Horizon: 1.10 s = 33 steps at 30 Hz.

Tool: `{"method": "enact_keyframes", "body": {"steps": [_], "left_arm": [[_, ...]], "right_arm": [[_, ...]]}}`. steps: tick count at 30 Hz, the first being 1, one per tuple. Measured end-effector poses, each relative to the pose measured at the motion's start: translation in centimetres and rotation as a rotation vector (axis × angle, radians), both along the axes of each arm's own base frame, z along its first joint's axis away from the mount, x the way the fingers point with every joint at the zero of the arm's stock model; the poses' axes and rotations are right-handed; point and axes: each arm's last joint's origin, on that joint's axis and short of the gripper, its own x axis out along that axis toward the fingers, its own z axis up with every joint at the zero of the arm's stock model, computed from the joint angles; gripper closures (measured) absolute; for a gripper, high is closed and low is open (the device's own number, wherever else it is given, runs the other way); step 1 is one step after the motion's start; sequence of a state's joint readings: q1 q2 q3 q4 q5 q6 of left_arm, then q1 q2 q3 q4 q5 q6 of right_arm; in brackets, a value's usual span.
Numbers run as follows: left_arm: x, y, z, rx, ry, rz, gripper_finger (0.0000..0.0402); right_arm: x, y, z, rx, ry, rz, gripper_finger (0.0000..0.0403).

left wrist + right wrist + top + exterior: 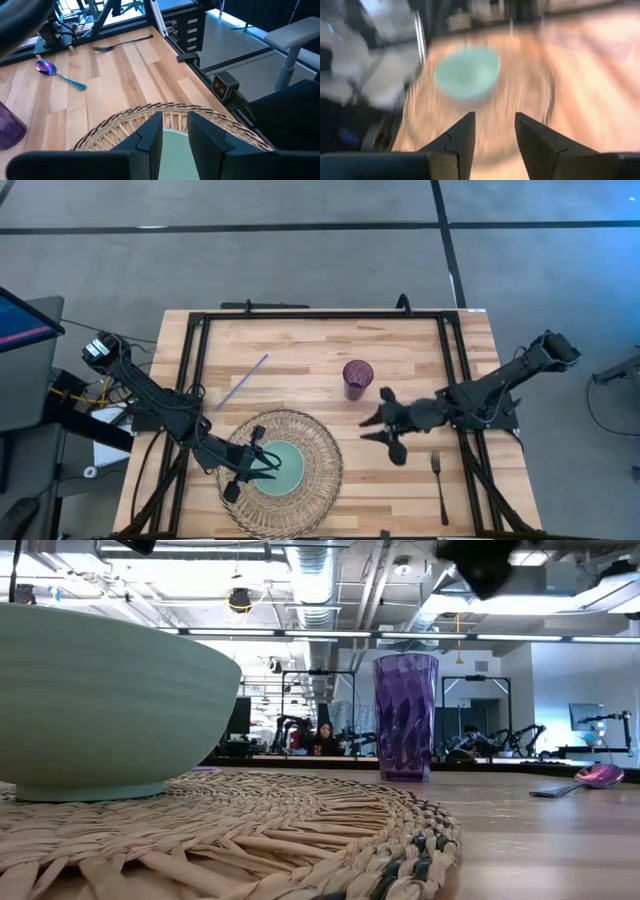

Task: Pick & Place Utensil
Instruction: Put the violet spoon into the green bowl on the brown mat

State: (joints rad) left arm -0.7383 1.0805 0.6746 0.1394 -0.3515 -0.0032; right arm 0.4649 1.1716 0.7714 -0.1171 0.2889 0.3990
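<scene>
Fork point(438, 481) is lying flat on the table point(300, 340) near the front right corner, with nothing gripping it, and the spoon point(57, 73) sits on the wood further in, partly hidden under the right arm from above. Right gripper point(382, 423) hangs above the table between the cup point(357, 377) and the fork, with its fingers point(461, 136) spread apart and nothing between them; its own camera looks across at the bowl point(466, 73) on the woven mat point(520, 95). Left gripper point(262, 463) is over the bowl's rim on the mat, with its two fingers point(151, 137) parted by a narrow gap and only the pale green bowl showing through, so it isn't pinching anything as far as I can see; can't tell if the tips actually touch the bowl. A purple straw point(243, 380) lies at an angle on the table behind the mat, well clear of both arms. The purple cup stands upright just past the mat's far right edge, further back than the right gripper's fingers. From table level the bowl looks huge up front, with the cup behind it and the spoon off to the side.
</scene>
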Motion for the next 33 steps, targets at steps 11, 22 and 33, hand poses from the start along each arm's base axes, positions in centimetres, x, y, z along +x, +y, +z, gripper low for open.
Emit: {"method": "enact_keyframes", "body": {"steps": [11,22,33], "left_arm": [[0.0,0.0,0.0,0.0,0.0,0.0,0.0311],[0.0,0.0,0.0,0.0,0.0,0.0,0.0311],[0.0,0.0,0.0,-0.001,0.0,0.0,0.0311]], "right_arm": [[-2.9,0.7,-5.2,-0.129,0.631,-0.145,0.0271],[-1.4,-0.4,-10.4,-0.347,0.954,-0.085,0.0271],[-1.2,-3.5,-12.6,-0.46,1.22,-0.067,0.0271]]}}
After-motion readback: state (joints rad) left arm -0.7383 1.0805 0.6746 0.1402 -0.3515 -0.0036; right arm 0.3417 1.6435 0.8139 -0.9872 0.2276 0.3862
